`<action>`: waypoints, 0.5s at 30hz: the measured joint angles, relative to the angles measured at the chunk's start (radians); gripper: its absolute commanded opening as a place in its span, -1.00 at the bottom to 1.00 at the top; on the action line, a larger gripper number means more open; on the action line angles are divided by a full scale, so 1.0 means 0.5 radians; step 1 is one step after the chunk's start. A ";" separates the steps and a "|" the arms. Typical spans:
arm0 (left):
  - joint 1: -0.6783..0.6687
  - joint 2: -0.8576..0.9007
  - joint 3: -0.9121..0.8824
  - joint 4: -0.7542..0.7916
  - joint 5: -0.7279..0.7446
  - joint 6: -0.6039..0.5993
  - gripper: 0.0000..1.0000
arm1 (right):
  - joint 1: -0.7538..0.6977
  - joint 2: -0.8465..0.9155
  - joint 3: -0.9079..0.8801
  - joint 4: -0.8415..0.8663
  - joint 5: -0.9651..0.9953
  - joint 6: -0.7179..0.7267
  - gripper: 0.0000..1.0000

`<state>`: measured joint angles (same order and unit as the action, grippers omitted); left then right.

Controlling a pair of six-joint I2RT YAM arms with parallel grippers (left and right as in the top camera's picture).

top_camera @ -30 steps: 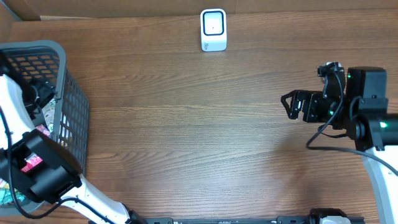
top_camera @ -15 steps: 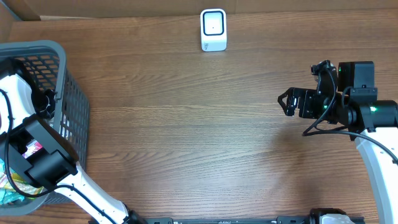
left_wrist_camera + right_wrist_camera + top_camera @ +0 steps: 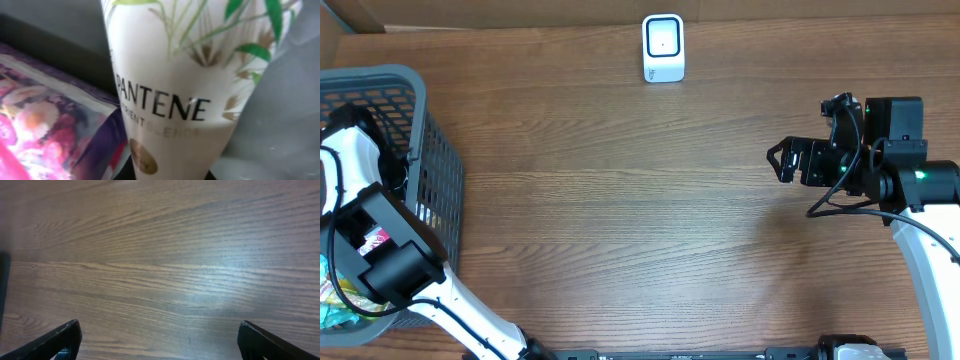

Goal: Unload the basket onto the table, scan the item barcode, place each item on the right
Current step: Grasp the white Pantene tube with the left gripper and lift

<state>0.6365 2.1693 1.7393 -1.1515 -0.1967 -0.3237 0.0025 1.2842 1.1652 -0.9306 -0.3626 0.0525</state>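
Left pincer (image 3: 165, 176) is down inside the gray basket (image 3: 442, 200) at the table's left edge, squeezed shut on the low end of the white Pantene bottle (image 3: 165, 75). Right pincer (image 3: 776, 163) hangs with its fingers wide apart over the brown table (image 3: 620, 210). Open wood lies between it and the white scanner (image 3: 663, 47) by the far edge.
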 measured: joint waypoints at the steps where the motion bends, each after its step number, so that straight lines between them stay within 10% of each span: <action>1: 0.002 0.000 -0.003 -0.001 -0.003 -0.001 -0.92 | 0.000 0.000 0.000 0.013 0.000 0.000 1.00; 15: -0.001 -0.050 0.276 -0.443 0.027 -0.114 -0.92 | 0.000 0.000 0.000 0.175 0.001 0.000 1.00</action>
<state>0.6361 2.1445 1.8774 -1.3727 -0.1833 -0.3805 0.0025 1.2842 1.1652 -0.8429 -0.3622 0.0525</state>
